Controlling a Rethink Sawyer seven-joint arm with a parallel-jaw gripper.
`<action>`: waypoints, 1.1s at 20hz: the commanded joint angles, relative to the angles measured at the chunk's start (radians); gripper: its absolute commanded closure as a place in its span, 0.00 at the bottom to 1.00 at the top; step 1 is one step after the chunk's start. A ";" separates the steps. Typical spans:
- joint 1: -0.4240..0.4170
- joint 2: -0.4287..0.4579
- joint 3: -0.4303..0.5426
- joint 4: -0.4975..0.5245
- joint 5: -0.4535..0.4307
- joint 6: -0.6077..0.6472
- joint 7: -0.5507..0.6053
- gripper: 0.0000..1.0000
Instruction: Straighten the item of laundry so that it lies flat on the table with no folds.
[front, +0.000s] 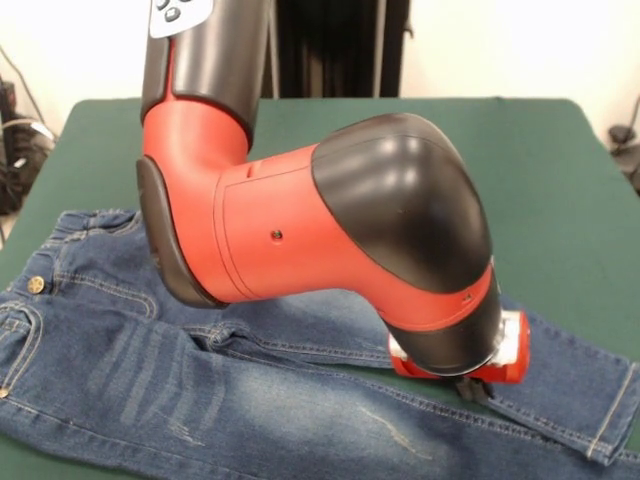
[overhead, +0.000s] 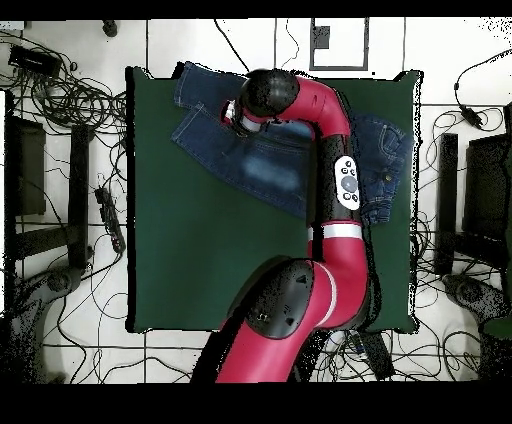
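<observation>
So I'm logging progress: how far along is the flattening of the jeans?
Mostly done: the jeans lie spread on the table, both legs extended. In hand: the tool sits low over the upper leg. Left: the legs overlap near the hems; parts under the arm are hidden.

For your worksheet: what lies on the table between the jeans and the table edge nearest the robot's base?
Nothing but bare green table; only the arm passes above it to the jeans, shown in the overhead view.

Bright, even light; glare on the arm's (front: 400, 200) black shell, faint shadow beneath it.
</observation>
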 joint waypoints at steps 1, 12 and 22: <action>-0.001 -0.046 0.023 0.198 0.053 -0.079 -0.246 1.00; 0.036 0.027 0.038 0.049 0.047 0.133 -0.299 1.00; 0.080 0.092 0.066 -0.100 -0.010 0.265 -0.288 1.00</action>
